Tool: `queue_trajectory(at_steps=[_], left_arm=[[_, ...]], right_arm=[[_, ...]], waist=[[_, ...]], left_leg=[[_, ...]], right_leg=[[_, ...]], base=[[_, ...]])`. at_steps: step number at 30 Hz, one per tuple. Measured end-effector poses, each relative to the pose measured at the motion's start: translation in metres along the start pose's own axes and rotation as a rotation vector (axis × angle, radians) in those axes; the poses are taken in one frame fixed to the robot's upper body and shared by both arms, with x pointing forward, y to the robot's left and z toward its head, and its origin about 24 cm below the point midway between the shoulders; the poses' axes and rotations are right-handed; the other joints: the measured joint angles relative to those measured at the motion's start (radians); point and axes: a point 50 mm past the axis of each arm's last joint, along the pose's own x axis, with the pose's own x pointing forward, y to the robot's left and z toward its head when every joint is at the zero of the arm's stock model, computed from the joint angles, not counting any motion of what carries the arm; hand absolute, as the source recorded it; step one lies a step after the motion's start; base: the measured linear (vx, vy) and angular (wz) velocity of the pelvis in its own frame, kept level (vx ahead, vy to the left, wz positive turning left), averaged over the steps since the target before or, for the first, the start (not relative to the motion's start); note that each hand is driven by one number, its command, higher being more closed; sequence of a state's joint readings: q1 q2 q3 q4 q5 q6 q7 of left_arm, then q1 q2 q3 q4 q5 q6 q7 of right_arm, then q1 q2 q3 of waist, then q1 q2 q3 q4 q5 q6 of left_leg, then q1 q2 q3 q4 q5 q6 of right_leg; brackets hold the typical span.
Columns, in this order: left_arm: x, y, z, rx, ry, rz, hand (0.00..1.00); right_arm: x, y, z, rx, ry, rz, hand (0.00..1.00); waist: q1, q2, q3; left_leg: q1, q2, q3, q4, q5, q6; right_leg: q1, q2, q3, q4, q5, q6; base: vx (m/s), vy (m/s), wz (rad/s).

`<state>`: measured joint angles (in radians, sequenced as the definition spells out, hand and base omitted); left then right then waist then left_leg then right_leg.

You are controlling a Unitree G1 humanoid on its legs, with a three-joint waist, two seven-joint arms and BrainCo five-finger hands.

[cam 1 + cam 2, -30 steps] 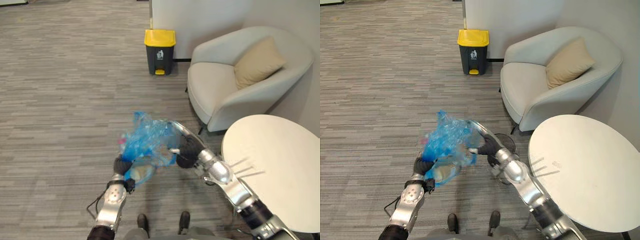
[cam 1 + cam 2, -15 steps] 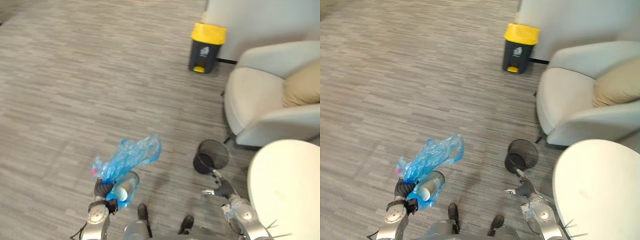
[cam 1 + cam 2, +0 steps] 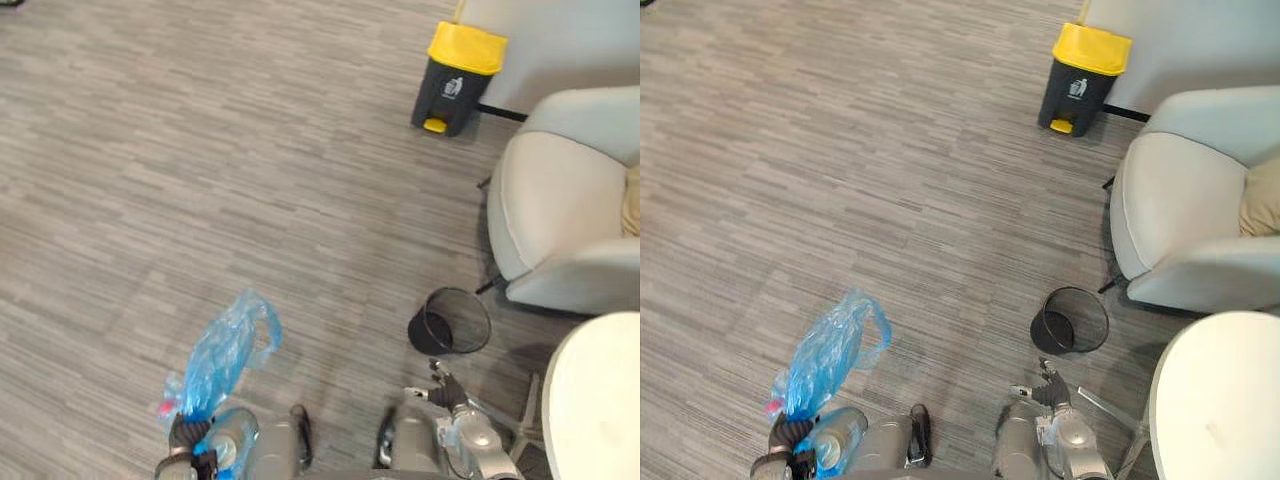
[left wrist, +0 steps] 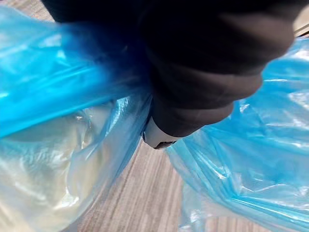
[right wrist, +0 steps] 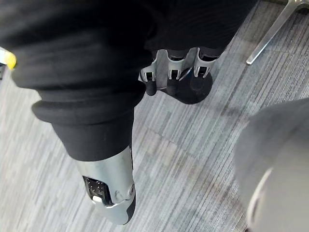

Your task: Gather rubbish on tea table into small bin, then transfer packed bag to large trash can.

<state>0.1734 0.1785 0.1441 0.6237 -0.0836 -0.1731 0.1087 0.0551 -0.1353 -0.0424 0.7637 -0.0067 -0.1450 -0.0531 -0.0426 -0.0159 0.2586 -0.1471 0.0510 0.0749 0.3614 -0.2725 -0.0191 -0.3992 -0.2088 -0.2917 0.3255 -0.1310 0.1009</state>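
A blue plastic bag with a pale cup inside hangs over the grey floor at the lower left. My left hand is shut on the bag's gathered neck, and blue film wraps around the thumb. My right hand is low in the middle, open and holding nothing, its fingers straight. The small black mesh bin stands on the floor just beyond the right hand. The large dark trash can with a yellow lid stands at the far wall.
A pale armchair with a tan cushion stands on the right, behind the mesh bin. The round white tea table fills the lower right corner. Open grey floor lies between me and the trash can.
The camera has swung left and down. My right hand has let go of the blue bag and dropped low on the right. The left hand alone holds the bag, now lower.
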Motion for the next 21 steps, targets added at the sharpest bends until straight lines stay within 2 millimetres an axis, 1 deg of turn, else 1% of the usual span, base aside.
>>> queue_trajectory(at_steps=[1, 2, 3, 4, 5, 6, 7, 8, 9, 10, 11, 12, 13, 14, 15, 16, 17, 18, 19, 20, 21], left_arm=[[0.003, -0.003, 0.006, 0.005, -0.02, -0.009, 1.0], [0.003, -0.004, 0.007, 0.017, -0.026, -0.017, 1.0], [0.003, -0.006, 0.006, 0.022, -0.026, -0.023, 1.0], [-0.003, -0.008, -0.002, 0.013, -0.002, -0.027, 1.0], [-0.007, -0.011, -0.006, 0.002, 0.006, -0.03, 1.0], [-0.007, -0.013, -0.005, -0.009, 0.0, -0.031, 1.0], [-0.009, -0.015, -0.007, -0.02, 0.008, -0.031, 1.0], [-0.011, -0.017, -0.011, -0.028, 0.019, -0.032, 1.0], [-0.013, -0.019, -0.012, -0.034, 0.025, -0.035, 1.0], [-0.011, -0.021, -0.009, -0.038, 0.011, -0.039, 1.0], [-0.011, -0.02, -0.003, -0.04, -0.013, -0.042, 1.0], [-0.011, -0.021, -0.001, -0.04, -0.023, -0.046, 1.0], [-0.01, -0.021, 0.002, -0.042, -0.038, -0.054, 1.0], [-0.01, -0.021, 0.005, -0.043, -0.048, -0.06, 1.0], [-0.01, -0.021, 0.006, -0.044, -0.057, -0.06, 1.0], [-0.01, -0.021, 0.007, -0.043, -0.06, -0.059, 1.0], [-0.014, -0.02, 0.002, -0.047, -0.047, -0.055, 1.0], [-0.014, -0.019, 0.001, -0.046, -0.042, -0.052, 1.0], [-0.013, -0.016, 0.002, -0.05, -0.045, -0.037, 1.0], [-0.01, -0.013, 0.009, -0.051, -0.068, -0.028, 1.0], [-0.009, -0.014, 0.011, -0.055, -0.077, -0.03, 1.0]], right_arm=[[-0.001, 0.0, -0.002, 0.002, 0.005, -0.003, 0.0], [-0.003, -0.001, -0.004, 0.003, 0.009, -0.01, 0.0], [-0.004, -0.003, -0.006, 0.004, 0.012, -0.015, 0.0], [-0.008, -0.007, -0.011, 0.008, 0.02, -0.029, 0.0], [-0.009, -0.009, -0.009, 0.01, 0.012, -0.036, 0.0], [-0.007, -0.009, -0.007, 0.008, 0.004, -0.034, 0.0], [-0.006, -0.007, -0.002, 0.007, -0.014, -0.028, 0.0], [-0.006, -0.006, 0.004, 0.012, -0.04, -0.028, 0.0], [-0.005, -0.004, 0.012, 0.023, -0.073, -0.029, 0.0], [-0.004, -0.002, 0.017, 0.029, -0.094, -0.026, 0.0], [-0.002, 0.001, 0.024, 0.033, -0.116, -0.021, 0.0], [-0.001, 0.0, 0.027, 0.033, -0.126, -0.022, 0.0], [0.0, -0.001, 0.031, 0.028, -0.142, -0.024, 0.0], [0.003, -0.002, 0.037, 0.023, -0.158, -0.024, 0.0], [0.004, -0.003, 0.04, 0.02, -0.166, -0.026, 0.0], [0.005, -0.007, 0.042, 0.008, -0.17, -0.037, 0.0], [0.006, -0.011, 0.04, -0.012, -0.157, -0.054, 0.0], [0.006, -0.01, 0.038, -0.014, -0.15, -0.055, 0.0], [0.007, -0.003, 0.034, -0.013, -0.129, -0.043, 0.0], [0.005, 0.001, 0.032, -0.013, -0.129, -0.035, 0.0], [0.005, 0.001, 0.032, -0.014, -0.128, -0.034, 0.0]], waist=[[0.001, -0.013, -0.003], [-0.002, -0.015, -0.008], [-0.008, -0.01, -0.011], [-0.016, 0.007, -0.04], [-0.022, 0.045, -0.049], [-0.017, 0.059, -0.045], [-0.002, 0.074, -0.04], [0.013, 0.079, -0.036], [0.029, 0.063, -0.025], [0.034, 0.05, -0.016], [0.047, 0.014, -0.012], [0.061, 0.0, -0.011], [0.071, -0.009, -0.007], [0.086, -0.01, -0.006], [0.095, -0.012, -0.004], [0.113, -0.011, -0.003], [0.12, 0.03, -0.018], [0.122, 0.031, -0.017], [0.134, -0.006, -0.028], [0.128, -0.043, -0.046], [0.124, -0.05, -0.049]], left_leg=[[0.03, -0.003, -0.007, 0.001, -0.03, -0.023], [0.06, 0.001, -0.021, 0.004, -0.066, -0.037], [0.082, 0.01, -0.031, 0.003, -0.081, -0.045], [0.13, 0.052, -0.032, -0.002, -0.097, -0.076], [0.078, 0.11, -0.02, 0.171, -0.091, -0.103], [0.036, 0.146, -0.011, 0.289, -0.058, -0.103], [-0.015, 0.192, -0.005, 0.451, 0.03, -0.076], [-0.066, 0.231, -0.004, 0.592, 0.177, -0.043], [-0.108, 0.251, 0.001, 0.721, 0.134, -0.04], [-0.14, 0.24, 0.017, 0.768, 0.08, -0.038], [-0.204, 0.202, 0.051, 0.742, 0.036, -0.006], [-0.234, 0.184, 0.067, 0.702, 0.031, 0.001], [-0.275, 0.153, 0.077, 0.627, 0.032, 0.001], [-0.317, 0.119, 0.075, 0.522, 0.035, -0.004], [-0.343, 0.085, 0.063, 0.388, 0.042, -0.015], [-0.353, 0.047, 0.051, 0.154, 0.092, -0.068], [-0.328, 0.051, 0.027, -0.118, 0.218, -0.082], [-0.324, 0.051, 0.02, -0.107, 0.292, -0.062], [-0.319, 0.031, 0.019, -0.063, 0.377, 0.003], [-0.329, 0.002, 0.044, -0.007, 0.306, 0.021], [-0.328, -0.004, 0.059, 0.023, 0.271, 0.036]], right_leg=[[-0.012, -0.002, 0.004, -0.044, 0.029, -0.009], [-0.021, -0.003, 0.018, -0.008, 0.046, -0.036], [-0.023, 0.0, 0.02, 0.034, 0.06, -0.057], [-0.009, 0.036, 0.002, 0.087, 0.064, -0.068], [0.01, 0.084, -0.011, 0.109, 0.041, -0.107], [0.031, 0.118, -0.01, 0.107, 0.031, -0.13], [0.07, 0.162, -0.004, 0.091, 0.012, -0.15], [0.12, 0.199, 0.023, 0.071, -0.011, -0.166], [0.192, 0.23, 0.062, 0.05, -0.043, -0.182], [0.253, 0.239, 0.089, 0.02, -0.06, -0.191], [0.342, 0.245, 0.141, -0.052, -0.068, -0.197], [0.372, 0.244, 0.165, -0.081, -0.068, -0.197], [0.413, 0.243, 0.197, -0.122, -0.068, -0.197], [0.449, 0.24, 0.227, -0.158, -0.069, -0.197], [0.483, 0.233, 0.252, -0.19, -0.071, -0.193], [0.528, 0.219, 0.29, -0.223, -0.088, -0.167], [0.583, 0.243, 0.338, -0.243, -0.121, -0.142], [0.593, 0.247, 0.351, -0.239, -0.134, -0.136], [0.598, 0.207, 0.382, -0.201, -0.174, -0.117], [0.544, 0.167, 0.389, -0.08, -0.192, -0.088], [0.517, 0.155, 0.395, 0.001, -0.195, -0.068]], base=[[0.4, -0.212, 0.42], [0.43, -0.248, 0.38], [0.53, -0.302, 0.34], [0.63, -0.271, 0.21], [0.67, -0.274, -0.03], [0.69, -0.272, -0.43], [0.72, -0.286, -0.78], [0.87, -0.293, -1.08], [0.72, -0.198, -1.02], [0.69, -0.168, -1.06], [0.67, -0.128, -0.89], [0.66, -0.1, -0.97], [0.65, -0.035, -0.91], [0.51, 0.02, -0.99], [0.78, 0.118, -1.18], [0.85, 0.208, -1.45], [0.72, 0.19, -1.24], [0.73, 0.266, -1.11], [0.66, 0.246, -0.59], [0.8, 0.285, -0.48], [0.66, 0.198, -0.23]])
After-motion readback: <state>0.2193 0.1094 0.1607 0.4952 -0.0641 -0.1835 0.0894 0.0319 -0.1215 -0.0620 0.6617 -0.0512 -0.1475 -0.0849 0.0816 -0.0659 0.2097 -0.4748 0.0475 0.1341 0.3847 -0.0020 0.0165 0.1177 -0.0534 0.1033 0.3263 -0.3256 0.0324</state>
